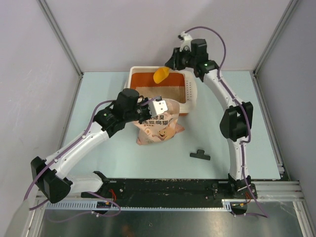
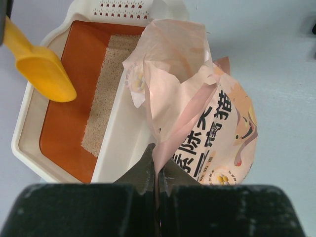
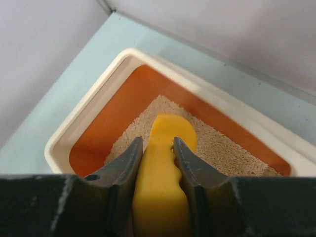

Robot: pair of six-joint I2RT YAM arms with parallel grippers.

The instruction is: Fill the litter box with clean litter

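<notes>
Beneath right end effector (image 3: pixel 157 143), litter (image 3: pixel 217 148)

Left arm (image 1: pixel 84 143): stretched diagonally from near-left base toward mid-tabletop, elbow folded low at the far left. Left gripper (image 2: pixel 157 170): fingers (image 2: pixel 140 175) pressed nearly together, pinching a thin edge of the pink bag (image 2: pixel 207 123). Right arm (image 1: pixel 232 103): rising from near-right base, bowed outward to the right, curling back left at the far side. Right gripper (image 3: pixel 157 145): angled down and forward, fingers (image 3: pixel 123 168) clamped on either side of the orange scoop (image 3: pixel 163 197) at its handle.
</notes>
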